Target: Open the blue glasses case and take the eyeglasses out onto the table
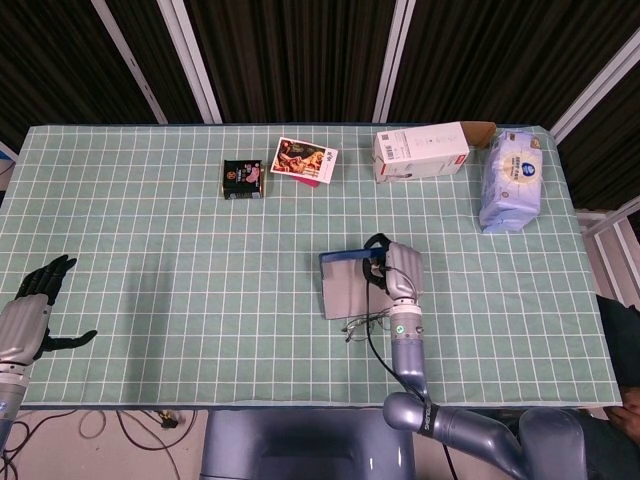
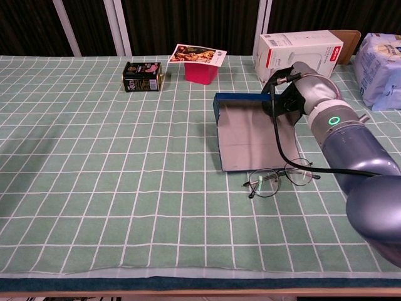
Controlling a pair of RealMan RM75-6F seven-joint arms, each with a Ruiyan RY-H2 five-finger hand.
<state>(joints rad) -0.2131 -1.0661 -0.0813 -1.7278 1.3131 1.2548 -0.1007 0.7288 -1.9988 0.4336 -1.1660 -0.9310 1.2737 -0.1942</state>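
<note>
No label is readable; eyeglasses (image 2: pixel 280 178) lie beside the open blue glasses case (image 2: pixel 250 135), right hand gripping the case.

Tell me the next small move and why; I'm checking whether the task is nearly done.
Probably lower the glasses case to the table and let go with the right robot hand. The eyeglasses lie on the table just in front of the open blue glasses case, apparently clear of the fingers, so what seems left is to set the case down and release it, then retreat without brushing them.
</note>
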